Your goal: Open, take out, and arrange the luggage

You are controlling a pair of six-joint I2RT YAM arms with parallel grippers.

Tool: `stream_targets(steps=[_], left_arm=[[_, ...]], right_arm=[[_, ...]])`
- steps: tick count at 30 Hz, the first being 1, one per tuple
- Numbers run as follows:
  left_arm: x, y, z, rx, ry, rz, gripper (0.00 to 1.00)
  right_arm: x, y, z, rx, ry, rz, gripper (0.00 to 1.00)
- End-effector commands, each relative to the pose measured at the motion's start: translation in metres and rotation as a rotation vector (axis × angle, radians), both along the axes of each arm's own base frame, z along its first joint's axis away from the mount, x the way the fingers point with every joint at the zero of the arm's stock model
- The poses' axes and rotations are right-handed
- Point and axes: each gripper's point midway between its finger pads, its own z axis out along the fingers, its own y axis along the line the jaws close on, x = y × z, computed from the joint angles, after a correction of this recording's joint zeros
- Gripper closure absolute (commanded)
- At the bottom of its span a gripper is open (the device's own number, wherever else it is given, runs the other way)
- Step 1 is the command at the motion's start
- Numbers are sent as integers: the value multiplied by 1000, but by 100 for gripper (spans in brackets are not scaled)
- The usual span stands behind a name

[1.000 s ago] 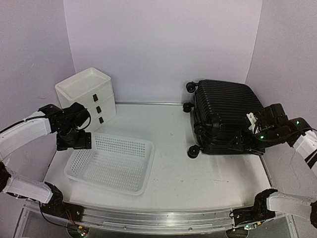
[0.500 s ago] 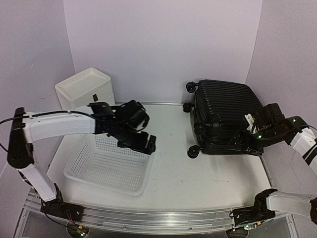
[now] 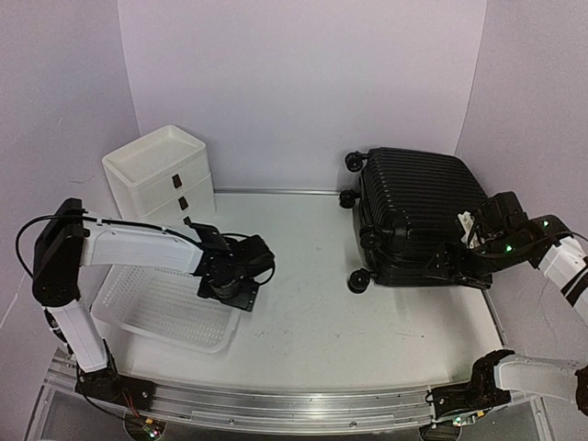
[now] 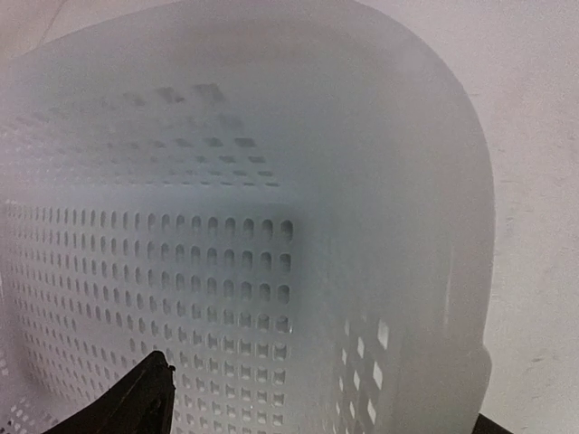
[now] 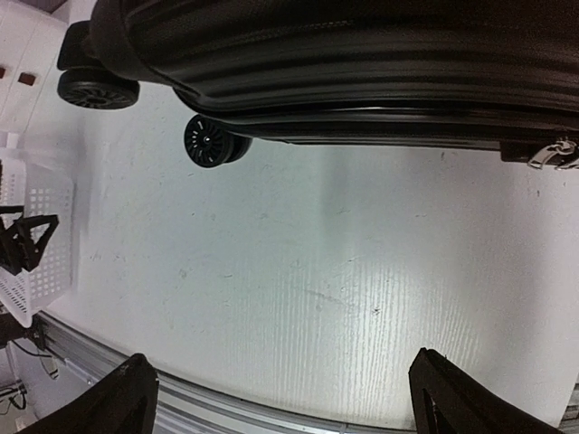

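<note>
left claw: left gripper (image 3: 233, 292) sits at the right end of the basket. In the wrist view its fingers are spread wide with the basket's corner between them. They look open, not clamped.
right claw: right gripper (image 5: 285, 362) has its fingers wide apart with nothing between them, only bare tabletop. It hangs well above the table, just beside the luggage's long side.
luggage (image 3: 418, 207): right of centre in the top view, lying flat and zipped shut, with wheels (image 5: 208, 140) pointing toward frame centre.
basket (image 3: 152, 305): lower left of the top view, sits upright, white mesh fills the left wrist view.
drawer box (image 3: 161, 175): upper left, not touched.
zipper pull (image 5: 554, 154): right edge of the right wrist view, on the luggage seam, above the right claw's reach line.
change: over the last second the left arm swung in from the left edge, and the basket slid to the left. The right claw barely moved and the luggage did not move.
meaning: probably clearing the centre so the lid can fold out. Opening has not started, and the zipper pull is the likely next target.
</note>
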Motion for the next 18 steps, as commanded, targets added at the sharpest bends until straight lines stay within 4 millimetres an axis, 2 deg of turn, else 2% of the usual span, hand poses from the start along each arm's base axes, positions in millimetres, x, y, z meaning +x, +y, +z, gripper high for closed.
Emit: stream_targets(steps=[1,2,4,8,11,14,18], left_arm=[[-4,82,17,71,-42,177,21],[-6,87,21,63,-46,176,21],[-9,82,29,30,-39,134,17],[-8,54,60,-71,-39,15,1],[-4,27,99,-170,-97,-93,0],[-3,-20,147,-361,-162,-279,0],[-7,-103,217,-647,-263,-629,1]], right_arm=[[14,-13,9,-77,-52,-54,2],[16,-13,10,-85,-55,-49,2],[23,-16,15,-112,-65,-47,2],[44,-27,34,-224,-89,-40,2],[66,-39,59,-330,-133,-46,2],[88,-46,76,-369,-163,-67,2],[105,-33,90,-295,-173,-56,2]])
